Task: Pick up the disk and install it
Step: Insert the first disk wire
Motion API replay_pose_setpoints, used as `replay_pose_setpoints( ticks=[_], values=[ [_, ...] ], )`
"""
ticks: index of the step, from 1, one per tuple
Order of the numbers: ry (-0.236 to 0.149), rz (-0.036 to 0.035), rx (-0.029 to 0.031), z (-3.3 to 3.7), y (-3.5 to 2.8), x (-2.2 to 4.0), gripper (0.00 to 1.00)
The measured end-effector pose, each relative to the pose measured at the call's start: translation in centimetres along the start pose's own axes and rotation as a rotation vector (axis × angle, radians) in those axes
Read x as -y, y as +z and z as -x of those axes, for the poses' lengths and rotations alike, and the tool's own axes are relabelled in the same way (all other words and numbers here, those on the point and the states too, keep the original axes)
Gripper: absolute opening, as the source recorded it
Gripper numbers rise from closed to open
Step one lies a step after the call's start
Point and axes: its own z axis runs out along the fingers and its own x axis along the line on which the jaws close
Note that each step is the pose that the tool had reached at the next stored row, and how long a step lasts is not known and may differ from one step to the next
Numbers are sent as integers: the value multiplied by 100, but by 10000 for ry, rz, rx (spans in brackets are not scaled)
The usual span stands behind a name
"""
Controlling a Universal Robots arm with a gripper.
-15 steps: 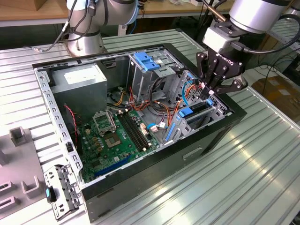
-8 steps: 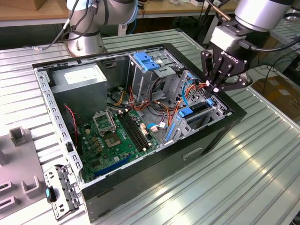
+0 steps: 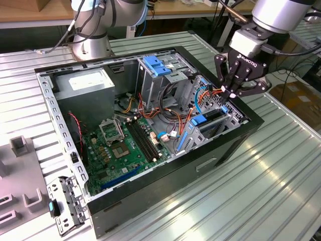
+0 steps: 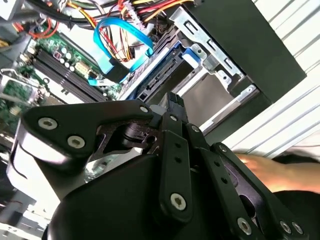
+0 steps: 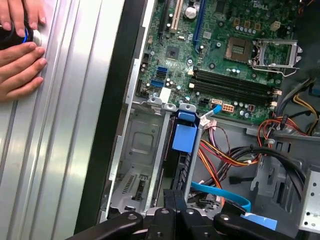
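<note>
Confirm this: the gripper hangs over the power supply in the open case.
Wrong. The gripper hangs over the drive bays, at the opposite end of the open case from the power supply. The exterior view shows it.

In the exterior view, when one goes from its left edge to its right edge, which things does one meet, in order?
Grey plastic blocks → grey power-supply box → blue plastic latch → gripper.
</note>
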Motion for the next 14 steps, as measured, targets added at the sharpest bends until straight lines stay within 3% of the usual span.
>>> replay_pose_setpoints(
  ticks=[6, 9, 14],
  values=[
    [-50, 13, -2, 9, -42, 4, 11],
    [-239, 36, -25, 16, -83, 7, 11],
    [-558, 40, -55, 17, -91, 22, 11]
  ],
)
